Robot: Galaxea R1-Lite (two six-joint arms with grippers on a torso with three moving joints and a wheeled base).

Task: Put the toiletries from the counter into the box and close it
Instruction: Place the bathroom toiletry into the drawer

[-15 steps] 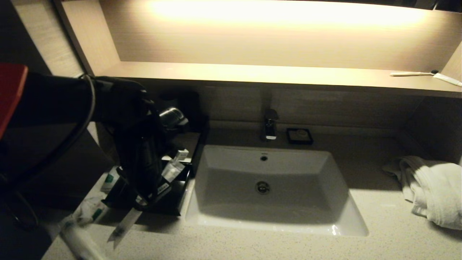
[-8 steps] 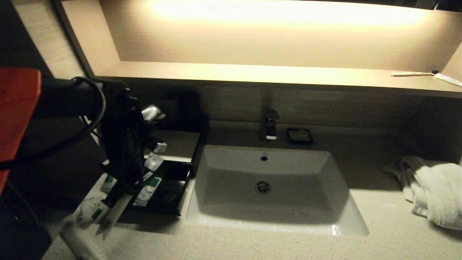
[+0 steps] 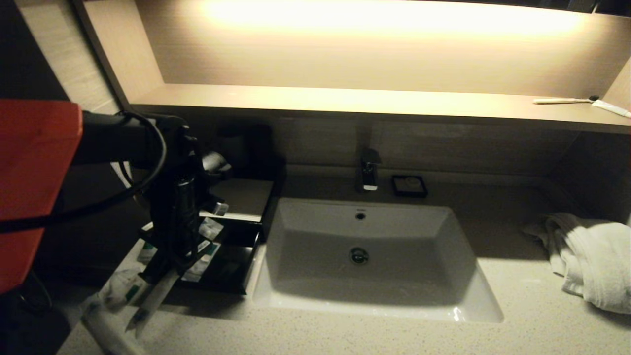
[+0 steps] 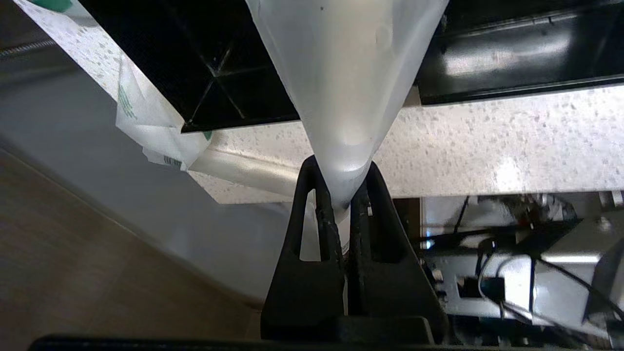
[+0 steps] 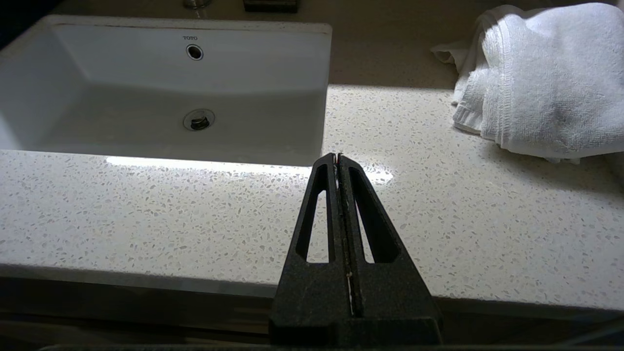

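My left gripper (image 3: 176,261) points down over the left part of the box's open drawer (image 3: 229,271). It is shut on the clear-wrapped toothbrush (image 3: 150,303), which hangs slanting toward the counter's front edge. In the left wrist view the fingers (image 4: 319,195) pinch the wrapper (image 4: 346,73) above the black drawer (image 4: 512,48). The black box (image 3: 246,195) has a pale top. Two sachets (image 3: 202,256) lie in the drawer. More sachets (image 3: 121,291) and a white tube (image 3: 106,328) lie on the counter (image 3: 345,335) to the left. My right gripper (image 5: 337,157) is shut and empty above the counter's front.
The white sink (image 3: 365,256) lies right of the box, with the faucet (image 3: 368,170) and a small black soap dish (image 3: 409,185) behind it. A white towel (image 3: 591,256) lies at the far right. A bare toothbrush (image 3: 567,100) rests on the lit shelf.
My left gripper has moved left with the wrapped toothbrush, uncovering the sachets in the drawer. The toothbrush's lower end swung left. The right arm has not moved.
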